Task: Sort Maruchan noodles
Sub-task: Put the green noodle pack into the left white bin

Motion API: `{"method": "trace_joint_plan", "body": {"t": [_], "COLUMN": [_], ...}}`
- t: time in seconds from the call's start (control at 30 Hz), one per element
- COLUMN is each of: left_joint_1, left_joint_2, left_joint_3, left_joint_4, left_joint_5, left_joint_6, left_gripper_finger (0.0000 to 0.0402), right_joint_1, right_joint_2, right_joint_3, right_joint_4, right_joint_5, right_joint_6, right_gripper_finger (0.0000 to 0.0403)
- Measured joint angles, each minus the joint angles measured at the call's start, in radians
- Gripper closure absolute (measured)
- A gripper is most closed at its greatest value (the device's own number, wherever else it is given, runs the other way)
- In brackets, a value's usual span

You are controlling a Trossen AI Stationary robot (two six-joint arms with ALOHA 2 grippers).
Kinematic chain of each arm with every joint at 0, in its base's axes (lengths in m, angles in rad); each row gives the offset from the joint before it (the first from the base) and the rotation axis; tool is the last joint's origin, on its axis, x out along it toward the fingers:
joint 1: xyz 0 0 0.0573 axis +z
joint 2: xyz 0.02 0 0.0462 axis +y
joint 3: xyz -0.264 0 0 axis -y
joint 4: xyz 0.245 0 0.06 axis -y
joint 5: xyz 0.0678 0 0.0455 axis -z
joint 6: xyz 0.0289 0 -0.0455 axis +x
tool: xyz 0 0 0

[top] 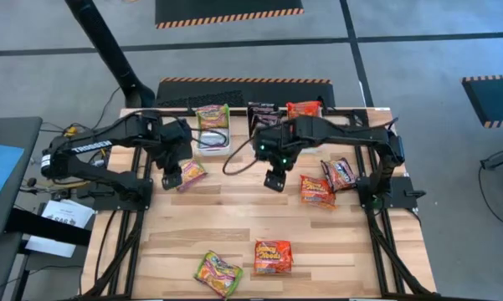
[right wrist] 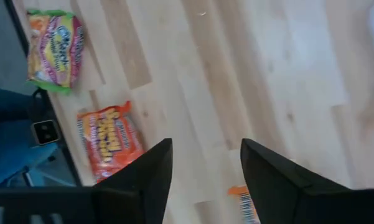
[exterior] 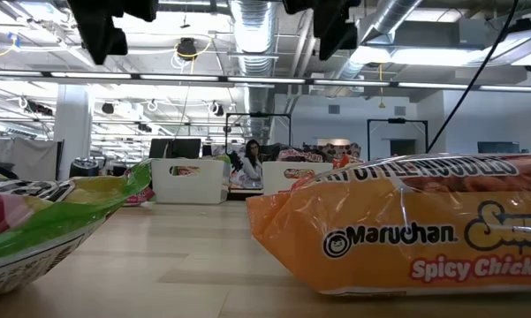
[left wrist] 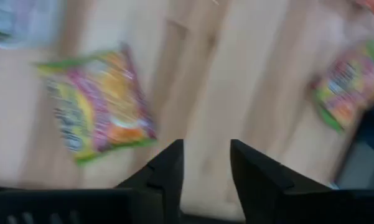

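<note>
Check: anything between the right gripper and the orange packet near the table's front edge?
Nothing: high view shows only bare wood between the right gripper and the orange packet. The right wrist view agrees.

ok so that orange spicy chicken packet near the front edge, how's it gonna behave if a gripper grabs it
The orange packet lies flat and looks glossy, so the wrapper may slip or crinkle. Its puffed film in the low view suggests it is light. It likely slides, not rolls, on the wooden table.

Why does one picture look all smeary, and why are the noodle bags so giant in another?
Left wrist view: the green-edged packet and the table are smeared by motion blur. Low view: the orange Maruchan packet lies right by the lens, so it looks huge. The right wrist view is sharper.
</note>
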Motion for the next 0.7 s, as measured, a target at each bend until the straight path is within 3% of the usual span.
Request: {"method": "trace_joint_plan", "body": {"t": [0.2,0.37,0.7], "left_joint_1": [-0.079,-0.164,-0.382], "left_joint_2": [0.004,0.005,0.029], "left_joint_3": [0.0,0.0,-0.001], "left_joint_4": [-0.036,-0.024,0.26], "left_joint_5": [0.059,0.084,0.104], "left_joint_6": [-0.039,-0.043,-0.105], "left_gripper_finger": [0.0243,0.0235,0.0235], "right_joint_1": [0.092,0.169,0.306], "right_joint_2": [0.001,0.01,0.018], "right_joint_3": [0.0,-0.002,-0.002], "right_joint_4": [0.002,0.003,-0.004], "right_joint_5": [0.0,-0.002,-0.014], "right_joint_6": [0.097,0.171,0.201], "right_gripper_finger": [0.0181,0.0181,0.0181]}}
